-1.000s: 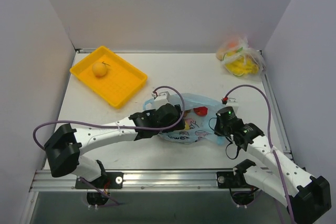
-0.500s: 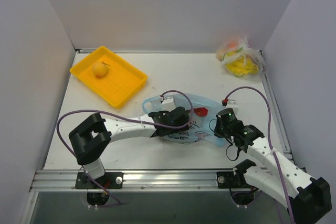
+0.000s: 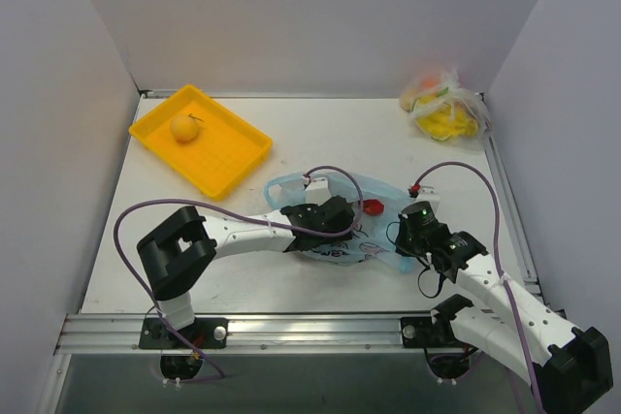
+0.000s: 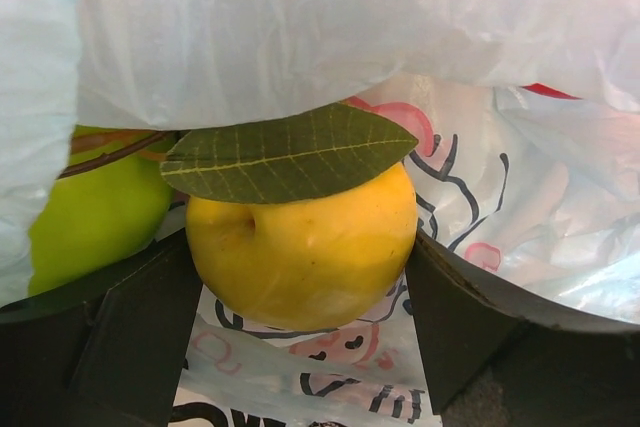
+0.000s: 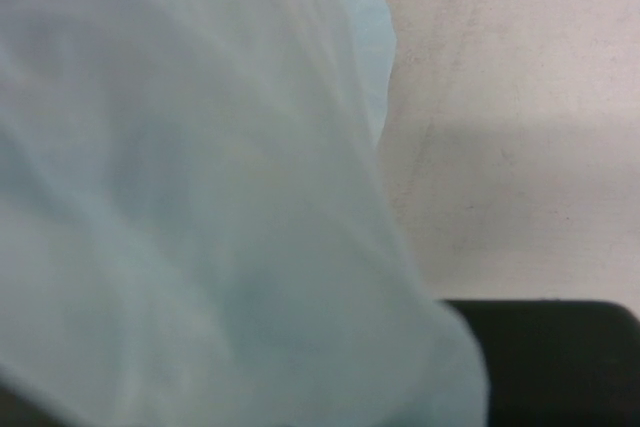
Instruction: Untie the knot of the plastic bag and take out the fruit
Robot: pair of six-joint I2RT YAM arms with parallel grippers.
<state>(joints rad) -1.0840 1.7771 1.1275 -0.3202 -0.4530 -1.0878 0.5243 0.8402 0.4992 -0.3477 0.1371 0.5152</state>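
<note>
Right gripper (image 3: pixel 403 239) pinched shut on light blue thin plastic bag (image 3: pixel 383 188) edge, anchoring it. Left gripper (image 4: pixel 300 287) inside, jaws wide, yellow leaf-topped fruit (image 4: pixel 300 237) between them; grip unconfirmed.

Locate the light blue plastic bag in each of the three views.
Top external: plastic bag lies front-centre on the table, between the arms.
Left wrist: it fills the top and right, above a yellow fruit.
Right wrist: it fills the left half.
Shared landmark: the bag's cartoon print, in top and left wrist; table in top and right wrist.
</note>
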